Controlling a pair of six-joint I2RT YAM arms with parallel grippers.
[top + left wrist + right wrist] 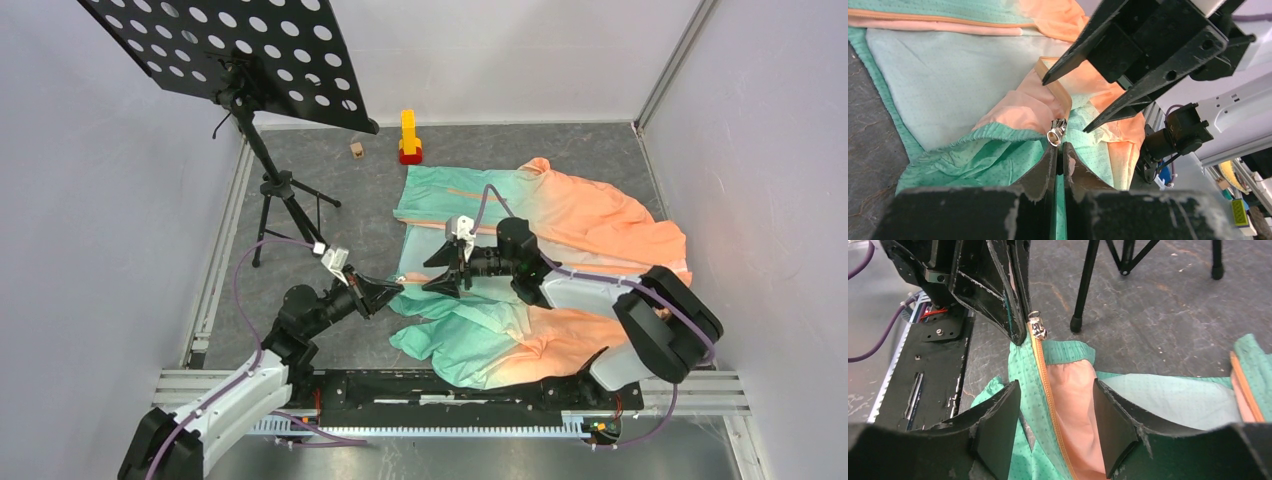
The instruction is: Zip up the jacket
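1. Landmark: one small silver metal zipper slider [1037,327]. All places below are given from it.

2. One thin fabric jacket [590,215], mint green fading to peach-orange, lies on the grey table [310,330]. It spreads from the slider toward the far right.

3. One black perforated music stand [240,55] stands far and left of the slider, well apart.

4. Two grippers. I read the left gripper [1060,150] as pinched on the jacket hem, its tips just beside the slider. The right gripper [1053,425] is spread wide on the other side of the slider. I cannot tell whether it touches the fabric.

5. One yellow block tower on a red base [409,135] and one small wooden cube [356,149] sit far beyond the slider.

6. One orange zipper tape [1048,390] runs from the slider straight between the right gripper's fingers; this is the long axis.

7. Judgement: the left arm anchors the hem, so the right arm is the free one. The slider must be drawn along the tape, away from the left gripper.
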